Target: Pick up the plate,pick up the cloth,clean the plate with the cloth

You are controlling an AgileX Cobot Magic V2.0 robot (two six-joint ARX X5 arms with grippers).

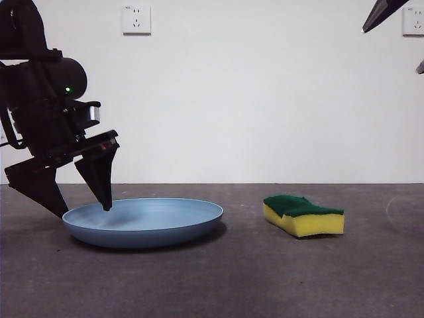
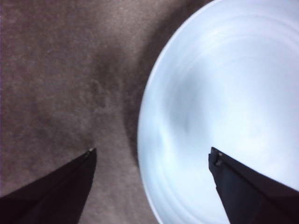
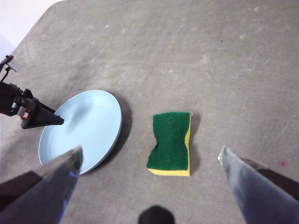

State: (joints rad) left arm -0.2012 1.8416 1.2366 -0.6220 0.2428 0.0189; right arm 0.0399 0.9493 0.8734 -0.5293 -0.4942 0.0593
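The left hand (image 1: 85, 208) is straddling the plate (image 1: 149, 224) rim with its 2 jaws spread, one inside and one outside, seemingly to pinch and lift it, while the right hand (image 3: 149, 156) is hanging spread above the cloth (image 3: 171, 142) lying on the tabletop (image 1: 265, 278).

Readable text: none showing anywhere.
Wall sockets (image 1: 136, 19): tiny mark sitting top left of each plate, too small to read.
Plate (image 1: 149, 222): no label showing.
Sponge (image 1: 303, 215): no brand showing.
Left gripper (image 1: 85, 207): green light glowing on arm body, no lettering w/ it.
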